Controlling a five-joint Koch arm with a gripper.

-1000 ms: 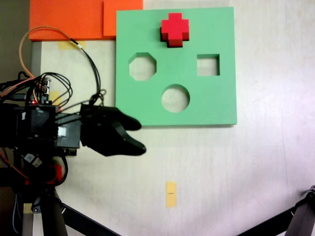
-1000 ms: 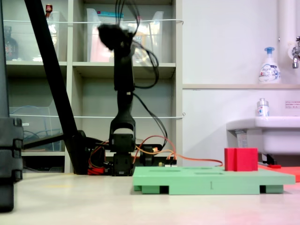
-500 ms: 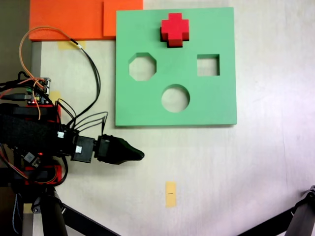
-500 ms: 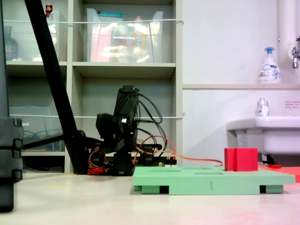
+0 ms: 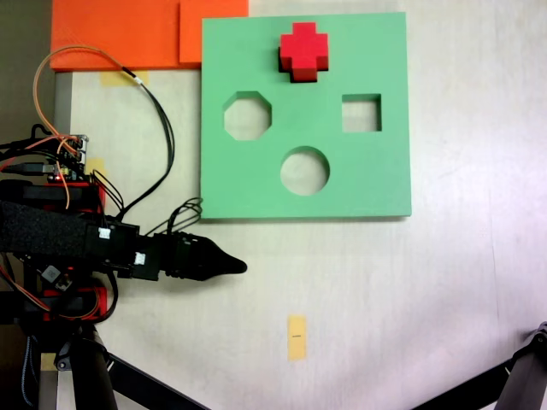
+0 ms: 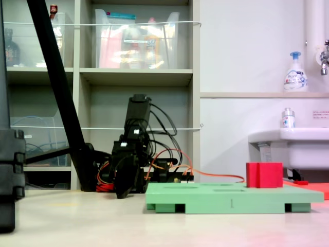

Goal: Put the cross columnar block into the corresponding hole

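Block [image 5: 302, 49] is seated in the board's [image 5: 376, 184] far cutout. Pincer [image 5: 229, 266] is parked off the board's near-left corner; its grip state cannot be told.

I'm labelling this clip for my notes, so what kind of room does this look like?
Probably a lab or workshop room with a washing corner. A shelving unit holds clear storage bins, a white sink stands at the right with a soap pump bottle above it, and the hobby arm works on a pale table.
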